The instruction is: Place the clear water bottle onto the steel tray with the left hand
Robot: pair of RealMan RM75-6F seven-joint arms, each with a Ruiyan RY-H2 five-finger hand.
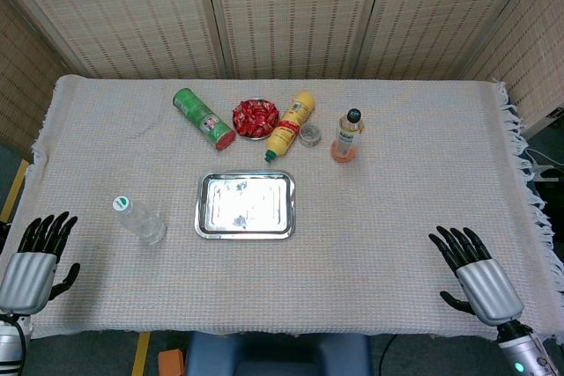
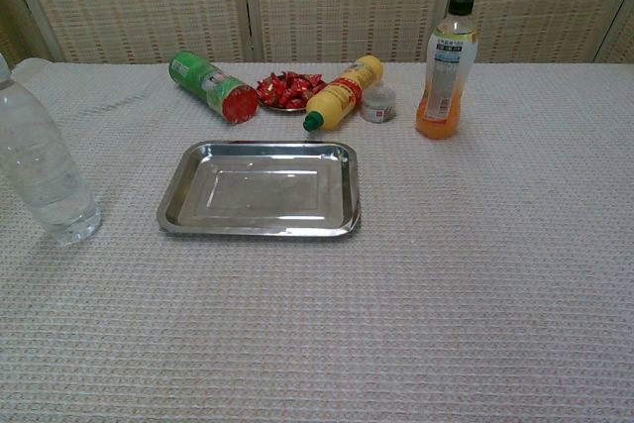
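Left hand (image 1: 35, 261) held above the near left edge of the bench (image 1: 397, 217), fingers spread apart, holding nothing. Right hand (image 1: 476, 279) at the near right edge, fingers likewise apart and empty. Both seen only in the head view.

Clear water bottle (image 1: 139, 219) standing upright just ahead of the left hand and a little to its inner side, not touched by it. White cap on top; no label readable on it. In the chest view, same bottle (image 2: 42, 170) at the far left, partly cut by the frame.

Steel tray (image 1: 208, 217) further inward from the bottle, apart from it, lying flat and reflecting light. Nothing inside it.

Beyond the tray, well away from both hands, a row of things:
- green can (image 2: 211, 85) lying on its side, red lid toward the tray; print on it too small to read
- small dish of red wrapped sweets (image 2: 287, 89) just beside the can
- yellow squeeze bottle (image 2: 342, 92) lying down, green tip pointing to the tray; red label, writing not legible
- small round tin (image 2: 378, 102) touching or nearly touching the yellow bottle, cannot tell which
- orange drink bottle (image 2: 445, 66) upright, black cap, white label with blue writing too blurred to read
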